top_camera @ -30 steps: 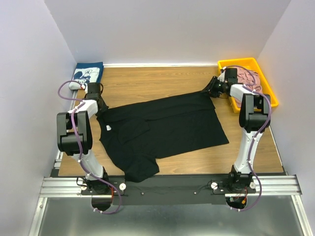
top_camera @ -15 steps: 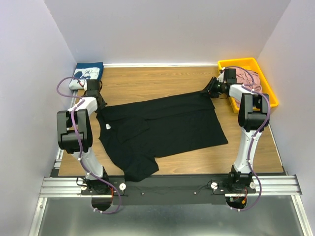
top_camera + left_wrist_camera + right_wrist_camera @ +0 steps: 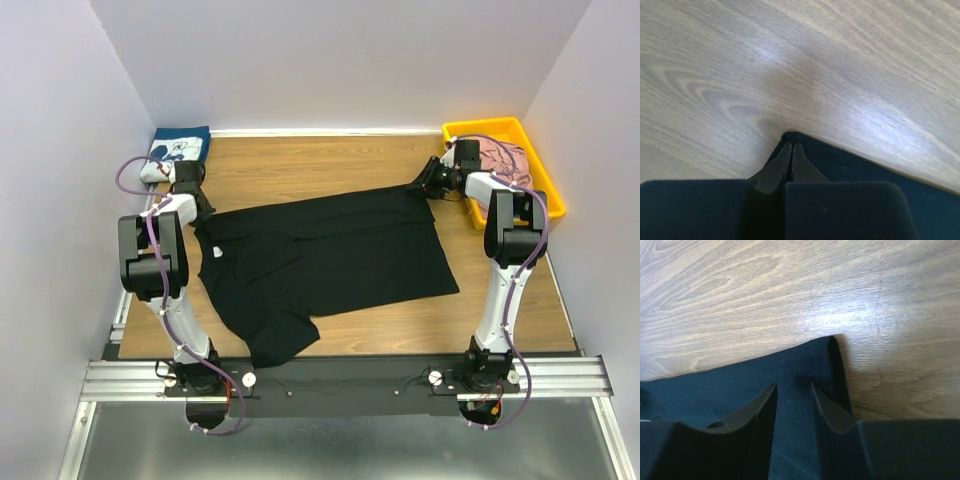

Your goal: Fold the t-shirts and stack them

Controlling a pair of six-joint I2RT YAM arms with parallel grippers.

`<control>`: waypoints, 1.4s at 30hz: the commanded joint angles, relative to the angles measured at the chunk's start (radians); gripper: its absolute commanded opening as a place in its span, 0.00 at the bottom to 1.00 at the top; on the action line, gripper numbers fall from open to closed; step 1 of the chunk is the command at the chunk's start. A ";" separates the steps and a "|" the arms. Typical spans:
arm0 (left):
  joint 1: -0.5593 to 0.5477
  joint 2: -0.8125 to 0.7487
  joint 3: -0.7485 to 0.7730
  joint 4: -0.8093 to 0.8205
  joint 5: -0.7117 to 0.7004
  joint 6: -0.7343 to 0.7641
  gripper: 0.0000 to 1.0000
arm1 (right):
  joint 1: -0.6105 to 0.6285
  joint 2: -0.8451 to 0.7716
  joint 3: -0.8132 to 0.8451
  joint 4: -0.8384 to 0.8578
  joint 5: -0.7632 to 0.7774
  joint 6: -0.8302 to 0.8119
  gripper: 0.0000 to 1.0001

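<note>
Cloth of the black t-shirt [image 3: 330, 260] lay spread flat across the middle of the wooden tabletop [image 3: 320, 165], its collar end to the left, where a small white label [image 3: 218, 251] showed, and its hem to the right. One sleeve reached toward the near edge of the tabletop, with a few soft creases around it. The far edge of the shirt ran in a fairly straight line between the two arms.

At the far left corner of the shirt, the left hand [image 3: 200, 212] was clenched on the fabric. In the left wrist view its dark fingers [image 3: 775, 172] met tip to tip with the corner of the black cloth pinched between them, low over the wood. At the far right corner, the right hand [image 3: 428, 186] stood part open over the shirt near the hem. In the right wrist view its fingers [image 3: 760, 410] stood a narrow gap apart with black cloth filling that gap, and the hem corner showed just past the fingertips, lying on the tabletop. In the top view that corner was drawn to a point at the hand.

Farther out, the navy t-shirt [image 3: 180, 150] sat folded in the far left corner of the tabletop, its white cartoon print facing up, near the left arm but apart from the black shirt. In the far right corner, the pink t-shirt [image 3: 503, 157] lay bunched inside a yellow bin [image 3: 480, 127], just beyond the right arm.
</note>
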 commanded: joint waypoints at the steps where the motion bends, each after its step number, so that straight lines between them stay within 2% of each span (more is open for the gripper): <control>1: 0.028 0.033 0.062 0.044 -0.032 0.032 0.01 | -0.011 0.054 0.010 -0.031 0.100 -0.032 0.41; 3: 0.028 0.039 0.080 0.046 -0.024 0.037 0.06 | -0.011 0.054 0.031 -0.034 0.085 -0.027 0.41; 6: 0.025 0.004 0.099 0.035 0.023 0.029 0.20 | -0.011 0.045 0.076 -0.040 0.028 -0.012 0.41; 7: 0.016 -0.014 0.082 0.040 0.028 0.026 0.35 | -0.011 0.032 0.093 -0.042 0.011 -0.002 0.41; 8: 0.009 -0.036 0.068 0.041 0.025 0.023 0.43 | -0.011 0.025 0.097 -0.042 -0.003 0.002 0.41; 10: -0.004 -0.100 0.023 0.043 0.023 0.003 0.51 | -0.010 0.008 0.097 -0.043 -0.032 0.017 0.41; 11: -0.008 -0.147 0.004 0.046 0.029 -0.005 0.52 | -0.010 -0.012 0.093 -0.042 -0.042 0.022 0.41; 15: -0.047 -0.236 -0.074 0.041 0.031 -0.026 0.51 | -0.003 -0.046 0.068 -0.040 -0.098 0.047 0.41; 18: -0.095 -0.266 -0.126 0.034 0.051 -0.037 0.42 | 0.015 -0.052 0.045 -0.037 -0.153 0.062 0.41; 20: -0.110 -0.261 -0.166 0.043 0.071 -0.061 0.35 | 0.026 -0.048 0.036 -0.031 -0.170 0.067 0.41; 23: -0.110 -0.232 -0.205 0.046 0.071 -0.081 0.30 | 0.026 -0.025 0.028 -0.019 -0.175 0.088 0.41; 28: -0.103 -0.168 -0.216 0.044 0.033 -0.078 0.20 | 0.024 0.038 0.037 -0.017 -0.099 0.096 0.41; 36: -0.086 0.013 -0.030 -0.038 0.034 -0.057 0.19 | -0.011 0.173 0.123 -0.016 0.037 0.103 0.41; 42: -0.087 0.154 0.211 -0.077 0.082 -0.042 0.22 | -0.037 0.284 0.344 -0.019 0.039 0.077 0.41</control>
